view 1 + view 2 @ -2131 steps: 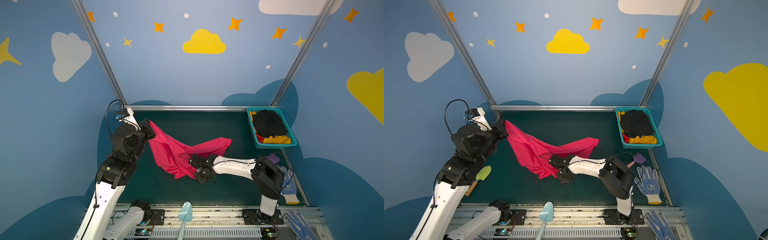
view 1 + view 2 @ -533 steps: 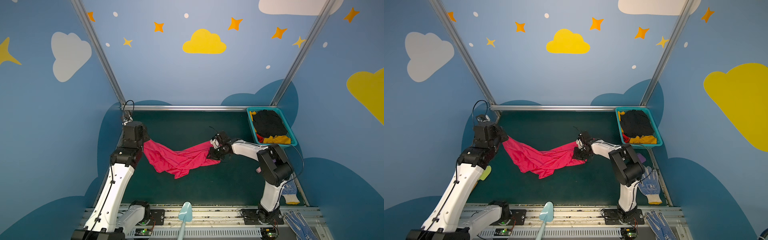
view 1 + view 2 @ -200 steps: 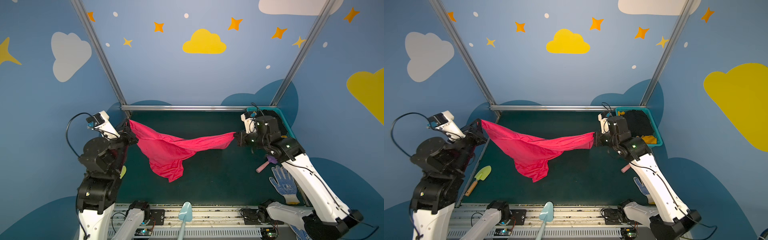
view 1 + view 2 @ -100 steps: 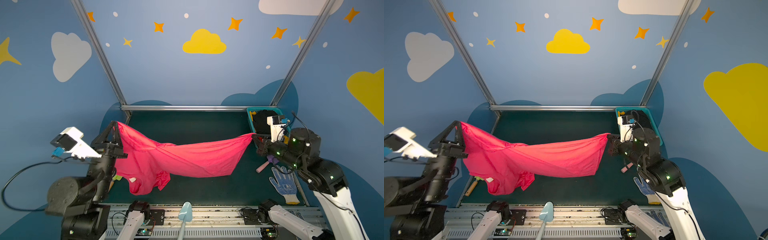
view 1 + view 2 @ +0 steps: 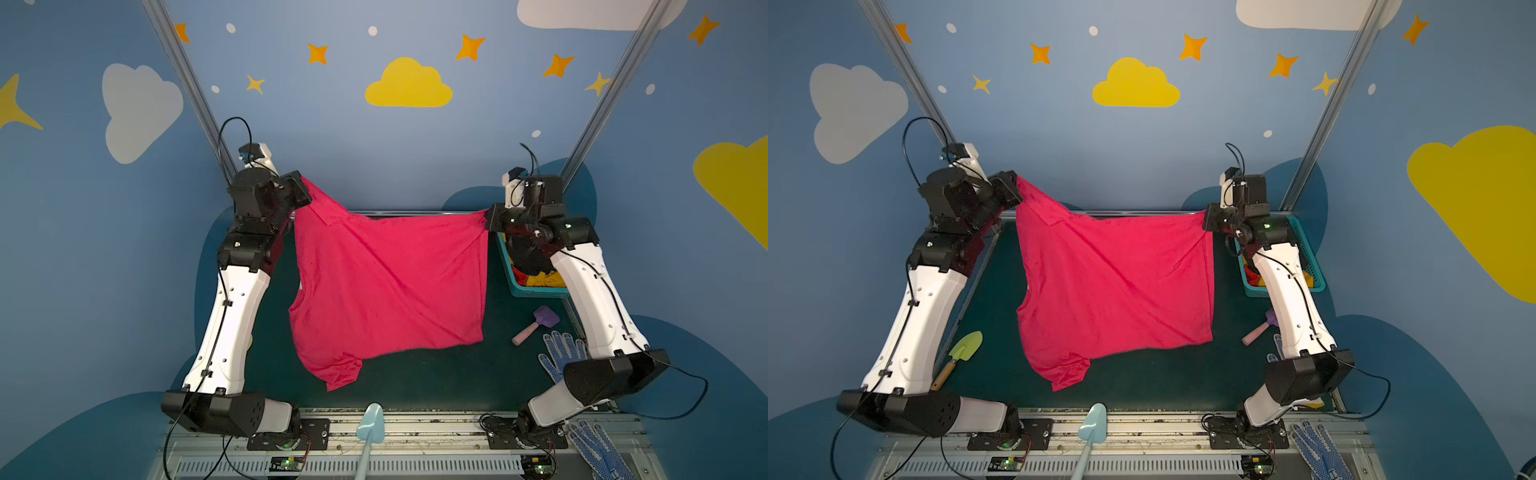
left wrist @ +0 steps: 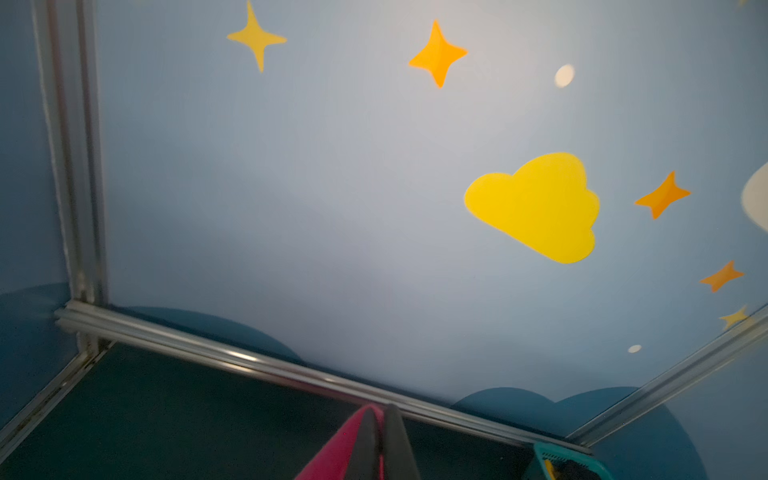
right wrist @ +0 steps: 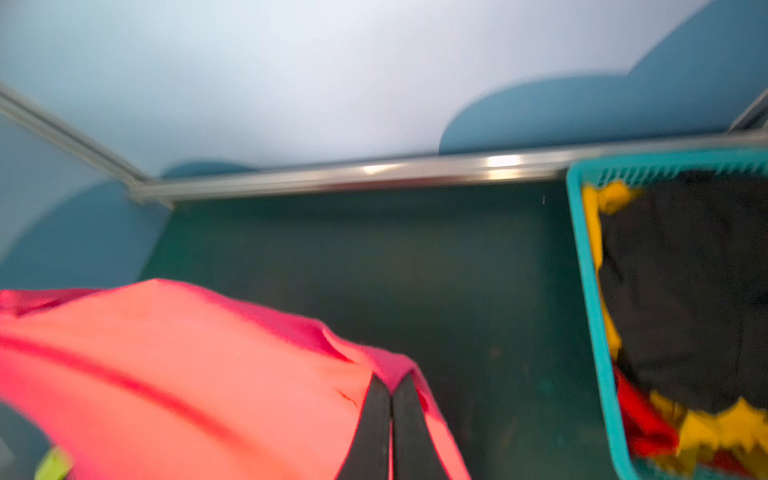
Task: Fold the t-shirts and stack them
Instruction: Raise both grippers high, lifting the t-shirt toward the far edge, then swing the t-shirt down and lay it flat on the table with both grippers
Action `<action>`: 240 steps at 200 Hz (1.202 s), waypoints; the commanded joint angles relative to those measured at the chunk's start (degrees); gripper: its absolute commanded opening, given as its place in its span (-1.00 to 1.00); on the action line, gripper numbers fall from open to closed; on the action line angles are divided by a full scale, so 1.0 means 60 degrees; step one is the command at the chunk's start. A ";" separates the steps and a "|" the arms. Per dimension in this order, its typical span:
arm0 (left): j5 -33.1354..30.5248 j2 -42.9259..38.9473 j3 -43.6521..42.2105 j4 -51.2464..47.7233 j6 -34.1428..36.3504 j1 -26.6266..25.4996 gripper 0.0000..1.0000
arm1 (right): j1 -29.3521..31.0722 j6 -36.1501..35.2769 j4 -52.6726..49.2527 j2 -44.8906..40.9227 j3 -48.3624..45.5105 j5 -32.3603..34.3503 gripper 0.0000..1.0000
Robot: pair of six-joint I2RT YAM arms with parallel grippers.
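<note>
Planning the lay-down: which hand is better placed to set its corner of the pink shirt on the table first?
Right, probably: the right hand pinches its corner of the pink shirt seemingly lower than the left hand does.

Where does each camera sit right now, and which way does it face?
Top views: above the front rail, looking down toward the back wall; arms, left gripper, right gripper, shirt between.
Left wrist: on left arm, faces back wall; shut fingertips show.
Right wrist: on right arm, faces back rail, basket; shut fingertips show.
Shared: wrist views both show shirt, basket.

Robot test booth: 2 bench-mounted arms (image 5: 237,307), aluminium frame (image 5: 187,83), cloud-and-star walls (image 5: 332,145).
</note>
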 commanded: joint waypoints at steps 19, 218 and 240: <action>0.1047 -0.0478 0.1930 0.0621 0.0281 0.0046 -0.91 | -0.0097 -0.0094 0.0791 -0.0815 0.1227 -0.0965 -1.00; -0.0044 -1.0096 -1.3527 -0.3658 -0.5507 -0.0272 -0.79 | 0.0042 0.1648 0.0043 -0.3614 -1.0517 -0.1112 -1.00; -0.0086 -1.0382 -1.3629 -0.4165 -0.5606 -0.0314 -0.77 | 0.0095 0.1728 -0.0242 -0.3356 -1.0547 -0.0950 -0.98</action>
